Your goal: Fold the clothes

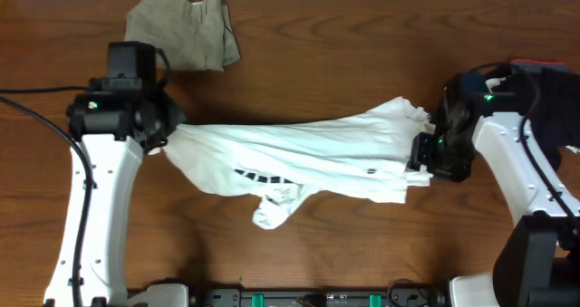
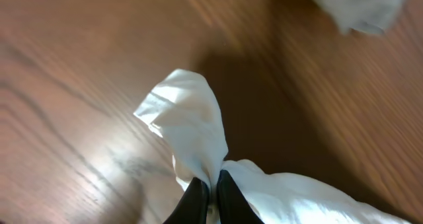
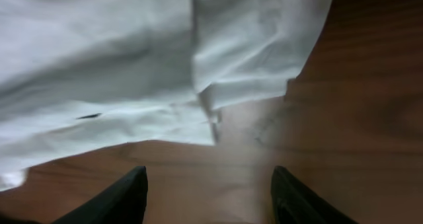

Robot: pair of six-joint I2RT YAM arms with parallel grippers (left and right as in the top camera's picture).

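T-shirt (image 1: 308, 153) in grip of left tool (image 2: 213, 183)

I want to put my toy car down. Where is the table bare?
The table is bare behind the white T-shirt, between the khaki trousers and the right arm, and in front of it. The middle is crowded.

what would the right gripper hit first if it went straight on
Probably the shirt: its edge lies just ahead of the open right gripper, past a strip of bare table. Depth is unclear, so a downward tilt could meet the table first.
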